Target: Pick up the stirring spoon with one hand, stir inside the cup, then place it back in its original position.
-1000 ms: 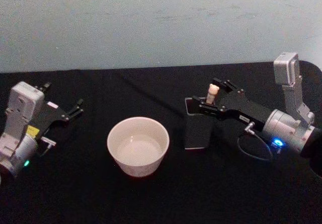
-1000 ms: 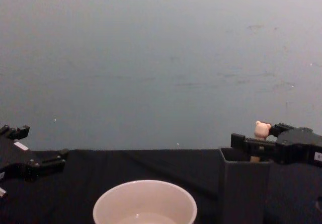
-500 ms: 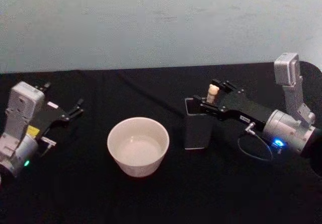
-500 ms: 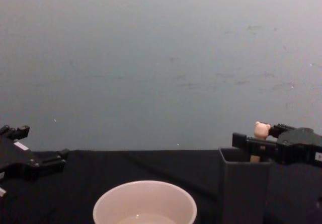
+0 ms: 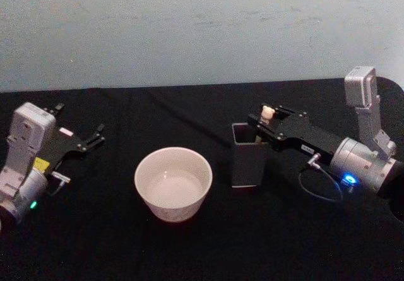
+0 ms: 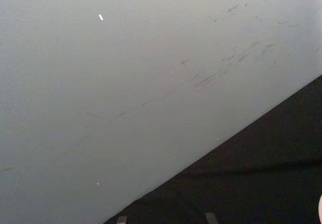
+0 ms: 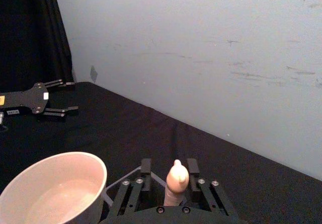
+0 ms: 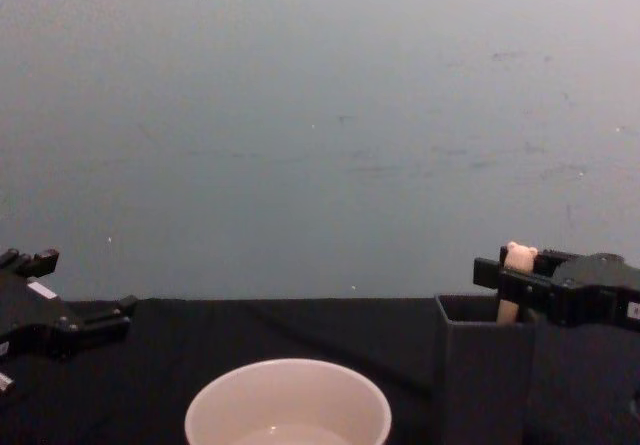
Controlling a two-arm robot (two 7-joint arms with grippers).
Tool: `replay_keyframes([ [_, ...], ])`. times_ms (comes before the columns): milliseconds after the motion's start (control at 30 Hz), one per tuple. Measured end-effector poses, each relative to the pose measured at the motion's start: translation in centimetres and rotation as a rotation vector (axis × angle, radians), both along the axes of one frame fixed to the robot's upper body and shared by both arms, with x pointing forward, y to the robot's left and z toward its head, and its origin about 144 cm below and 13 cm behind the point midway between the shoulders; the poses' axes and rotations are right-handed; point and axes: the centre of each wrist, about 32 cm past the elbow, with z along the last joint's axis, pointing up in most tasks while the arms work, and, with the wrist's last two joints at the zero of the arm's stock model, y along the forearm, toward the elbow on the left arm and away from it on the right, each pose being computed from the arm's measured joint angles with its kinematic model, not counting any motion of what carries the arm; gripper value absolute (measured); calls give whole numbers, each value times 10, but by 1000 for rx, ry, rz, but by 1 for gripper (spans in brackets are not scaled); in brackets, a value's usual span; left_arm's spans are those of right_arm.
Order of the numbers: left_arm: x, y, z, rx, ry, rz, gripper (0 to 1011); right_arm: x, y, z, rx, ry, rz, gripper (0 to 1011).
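The spoon (image 7: 176,179) is standing in the holder (image 5: 247,162) at its right side. The bear head and a short length of cream handle are showing above the rim, and the bowl is hidden inside. The right gripper (image 5: 264,116) is reaching in from the right, level with the holder's top. One finger is lying on each side of the handle just under the bear head. In the right wrist view the fingers (image 7: 146,170) are standing wider apart than the handle, with a strip of gap showing on one side, so the claw is looking released rather than clenched. On the other side the finger is lying just beside the handle, and whether it is touching I cannot tell. In the chest view the bear head is peeking up level with the top of the gripper's black body, right above the holder's far right corner. The holder is standing upright on the black table (image 5: 271,230). The cup (image 5: 173,184) is sitting to the holder's left, near it but apart, a little closer to the robot, with its mouth open upward and a pale, smooth surface showing low inside. The left gripper (image 5: 80,119) is resting at the far left of the table, well apart from the cup, with its fingers spread and nothing between them. A plain pale wall (image 8: 320,115) is rising behind the table's far edge.
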Motion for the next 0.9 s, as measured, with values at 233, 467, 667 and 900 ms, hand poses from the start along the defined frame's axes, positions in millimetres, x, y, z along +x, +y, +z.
replay_keyframes([
  [233,0,0,0,0,0,0,1001,0,0,0,1,0,0,242],
  [467,0,0,0,0,0,0,1001,0,0,0,1,0,0,213],
  [667,0,0,0,0,0,0,1001,0,0,0,2,0,0,213],
  [900,0,0,0,0,0,0,1001,-4,7,12,24,-33,-1,213],
])
